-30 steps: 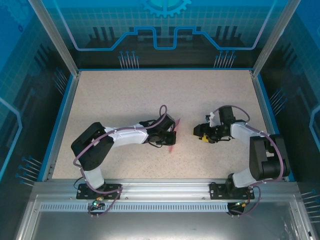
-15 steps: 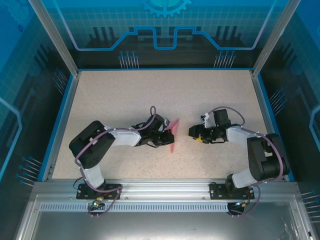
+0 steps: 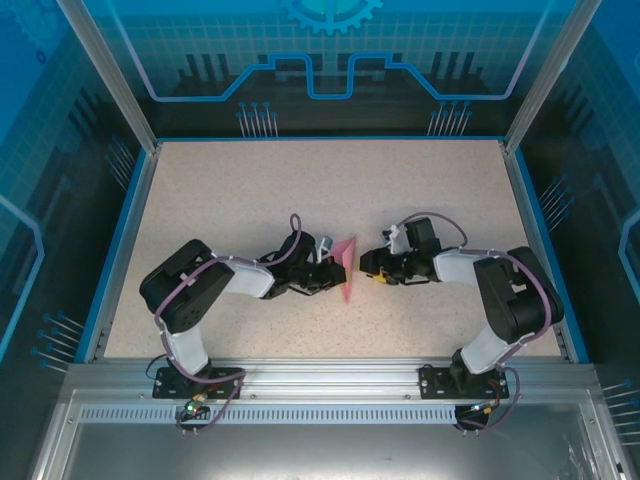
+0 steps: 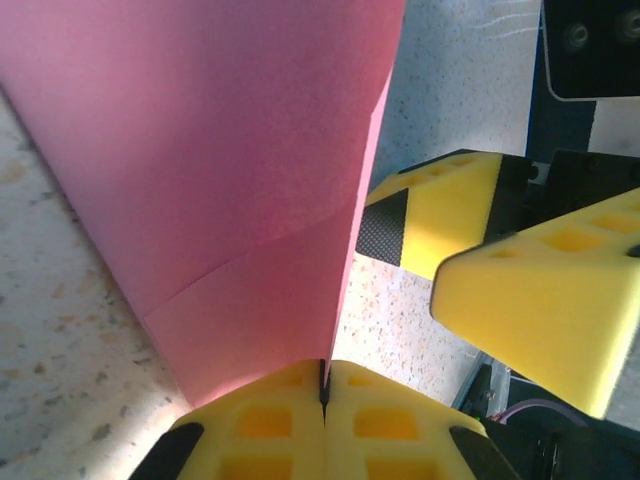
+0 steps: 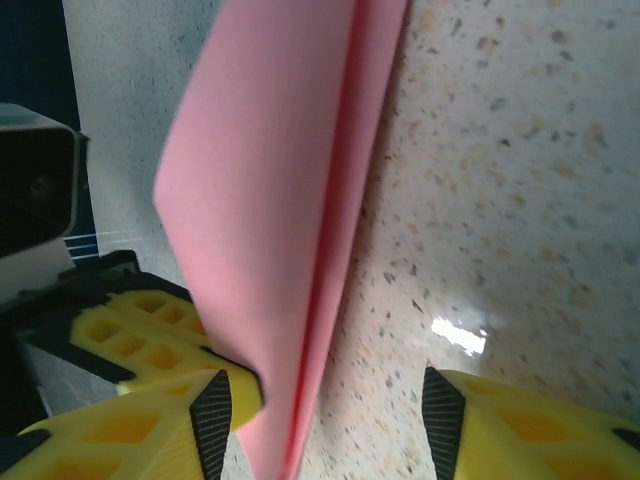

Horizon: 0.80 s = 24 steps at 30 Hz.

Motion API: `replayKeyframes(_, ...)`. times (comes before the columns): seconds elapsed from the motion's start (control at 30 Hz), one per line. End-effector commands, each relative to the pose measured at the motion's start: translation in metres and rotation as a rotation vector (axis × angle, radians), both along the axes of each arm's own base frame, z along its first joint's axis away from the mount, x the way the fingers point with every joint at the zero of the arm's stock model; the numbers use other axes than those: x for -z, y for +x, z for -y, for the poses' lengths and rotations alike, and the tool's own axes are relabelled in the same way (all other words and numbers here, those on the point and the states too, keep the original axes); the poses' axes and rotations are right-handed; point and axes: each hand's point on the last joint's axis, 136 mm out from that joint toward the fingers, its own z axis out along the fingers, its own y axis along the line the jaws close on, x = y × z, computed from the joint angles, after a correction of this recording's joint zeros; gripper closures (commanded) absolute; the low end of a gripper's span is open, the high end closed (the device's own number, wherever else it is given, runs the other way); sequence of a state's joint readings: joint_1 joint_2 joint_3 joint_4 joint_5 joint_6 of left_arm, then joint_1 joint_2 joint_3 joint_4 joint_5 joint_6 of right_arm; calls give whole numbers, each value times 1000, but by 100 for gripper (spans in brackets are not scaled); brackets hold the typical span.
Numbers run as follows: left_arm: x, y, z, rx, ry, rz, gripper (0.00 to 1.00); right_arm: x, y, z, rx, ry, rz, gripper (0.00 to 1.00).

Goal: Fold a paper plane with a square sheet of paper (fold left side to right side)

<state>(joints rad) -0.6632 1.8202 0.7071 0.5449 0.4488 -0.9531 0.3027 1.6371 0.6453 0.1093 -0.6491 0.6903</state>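
The paper plane (image 3: 345, 266) is a folded pink-red sheet, narrow and pointed, standing on edge mid-table between the two arms. My left gripper (image 3: 328, 273) is shut on its lower edge; in the left wrist view the yellow pads (image 4: 270, 420) pinch the paper plane (image 4: 220, 170) at the left gripper's seam (image 4: 322, 388). My right gripper (image 3: 367, 265) faces it from the right, open. In the right wrist view the paper plane (image 5: 270, 200) hangs between the right gripper's (image 5: 325, 412) fingers, close to the left finger (image 5: 150, 430), well apart from the right one (image 5: 520, 425).
Speckled beige table (image 3: 250, 190) with a blue rim (image 3: 118, 250) on three sides and a metal rail (image 3: 320, 375) at the near edge. The right gripper's yellow fingers (image 4: 450, 215) sit close beside the paper in the left wrist view.
The right gripper moved left up to the paper and its jaws narrowed around it. The left gripper stayed nearly in place, still holding the paper, which now stands more upright.
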Motion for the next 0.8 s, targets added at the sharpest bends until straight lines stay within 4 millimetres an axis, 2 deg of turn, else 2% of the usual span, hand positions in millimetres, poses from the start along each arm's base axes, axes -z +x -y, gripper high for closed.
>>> replayKeyframes(0.0,8,-3,-1,1,-49,-32,99,-9,17,-13,4,18,46,46)
replayKeyframes(0.13,14,-3,-4,-9,-44,-42,100,-6,22,-16,8,1,42,49)
replayKeyframes(0.77,17,0,-7,-27,-56,-54,100,14,35,-32,7,-47,-13,59)
